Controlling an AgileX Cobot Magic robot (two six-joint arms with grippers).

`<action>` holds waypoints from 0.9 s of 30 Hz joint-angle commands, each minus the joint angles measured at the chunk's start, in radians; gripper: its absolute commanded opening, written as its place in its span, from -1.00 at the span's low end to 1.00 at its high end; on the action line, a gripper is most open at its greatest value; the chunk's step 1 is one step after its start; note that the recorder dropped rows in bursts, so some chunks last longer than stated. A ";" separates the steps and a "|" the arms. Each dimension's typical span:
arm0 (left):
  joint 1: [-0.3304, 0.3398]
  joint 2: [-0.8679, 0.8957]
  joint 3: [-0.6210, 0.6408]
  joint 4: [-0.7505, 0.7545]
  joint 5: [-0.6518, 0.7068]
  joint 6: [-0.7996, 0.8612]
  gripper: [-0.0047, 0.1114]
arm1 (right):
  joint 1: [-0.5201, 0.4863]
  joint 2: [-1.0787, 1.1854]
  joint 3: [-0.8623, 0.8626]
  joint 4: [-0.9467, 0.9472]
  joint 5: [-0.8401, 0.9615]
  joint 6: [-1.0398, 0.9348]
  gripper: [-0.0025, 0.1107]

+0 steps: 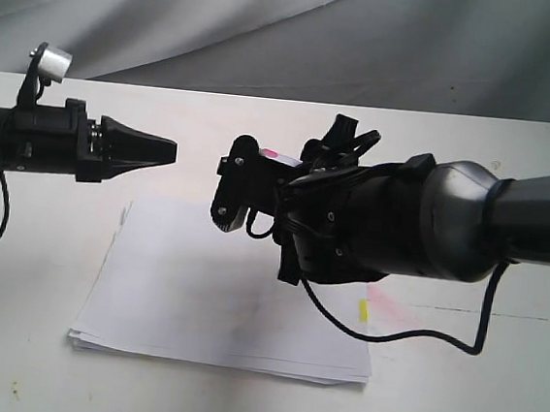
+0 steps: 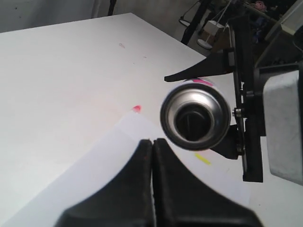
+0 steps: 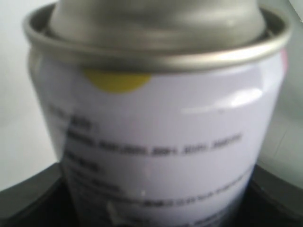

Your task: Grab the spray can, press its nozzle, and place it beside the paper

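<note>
My right gripper (image 1: 233, 184) is shut on the spray can (image 1: 276, 155) and holds it lying sideways in the air above the paper (image 1: 208, 297). In the left wrist view the spray can (image 2: 195, 117) faces the camera end-on, with the black nozzle (image 2: 191, 122) in its silver shoulder. Up close the spray can (image 3: 156, 137) shows printed text and a yellow dot; black fingers (image 3: 28, 203) flank it. My left gripper (image 1: 171, 147) is shut and empty, pointing at the nozzle end with a short gap. Its closed tips (image 2: 152, 142) sit about level with the can. The paper (image 2: 94, 165) carries a yellow tab (image 1: 363, 311).
The white table (image 1: 450, 408) runs back to a grey cloth backdrop (image 1: 272, 30). A black cable (image 1: 389, 336) hangs from the right arm over the paper's corner. A pink mark (image 2: 137, 109) lies on the table near the paper. Stands and gear (image 2: 213, 28) are beyond the table edge.
</note>
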 commanded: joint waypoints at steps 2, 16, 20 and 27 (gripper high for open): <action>-0.045 -0.001 -0.069 0.088 0.016 -0.060 -0.92 | 0.003 -0.012 -0.004 -0.027 -0.005 -0.003 -0.96; -0.134 -0.001 -0.070 0.057 -0.007 -0.008 -0.92 | 0.003 -0.012 -0.004 -0.027 -0.005 -0.003 -0.96; -0.134 0.001 -0.071 0.050 -0.042 0.013 -0.92 | 0.003 -0.012 -0.004 -0.027 -0.005 -0.003 -0.96; -0.134 0.041 -0.119 0.077 -0.038 -0.013 -0.92 | 0.003 -0.012 -0.004 -0.027 -0.005 -0.003 -0.96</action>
